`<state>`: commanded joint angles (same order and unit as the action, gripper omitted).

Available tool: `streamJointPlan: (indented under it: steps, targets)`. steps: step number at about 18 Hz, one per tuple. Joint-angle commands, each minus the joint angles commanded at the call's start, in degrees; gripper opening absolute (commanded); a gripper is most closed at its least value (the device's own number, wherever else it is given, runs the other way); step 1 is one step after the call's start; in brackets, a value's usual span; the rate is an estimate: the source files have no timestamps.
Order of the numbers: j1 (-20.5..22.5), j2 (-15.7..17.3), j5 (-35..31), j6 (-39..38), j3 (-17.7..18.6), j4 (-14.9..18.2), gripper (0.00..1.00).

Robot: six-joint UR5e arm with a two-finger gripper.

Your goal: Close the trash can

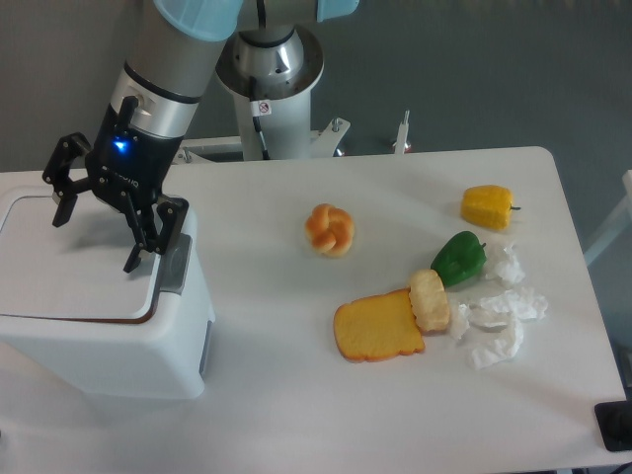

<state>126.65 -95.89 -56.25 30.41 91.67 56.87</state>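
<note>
One job looks nearly done: the trash can [94, 316] at the counter's [395, 415] left end has its lid almost down, still slightly ajar, while the end effector [97, 229] hovers above, fingers apart, empty.

1. The trash can [94, 341] looks like smooth white plastic with a soft sheen; its latch tab [175, 265] is matt grey.
2. The hand [97, 232] is matt black, apparently plastic or coated metal.
3. The worktop [296, 395] is smooth, matt white.
4. The green pepper [458, 258] is glossy; the yellow pepper [487, 206] has a duller shine.
5. The bread slice [377, 327] and bun [330, 230] look matt and slightly rough.
6. The crumpled tissue [497, 321] is white paper, creased and matt.
</note>
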Motion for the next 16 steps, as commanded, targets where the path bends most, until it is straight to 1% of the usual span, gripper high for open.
streamJointPlan:
  steps: [8,16]
  targets:
    - [0.0,0.3,-0.1,0.0,1.0,0.0,1.0]
    - [0.0,0.4,-0.8,0.0,1.1,0.1,1.0]
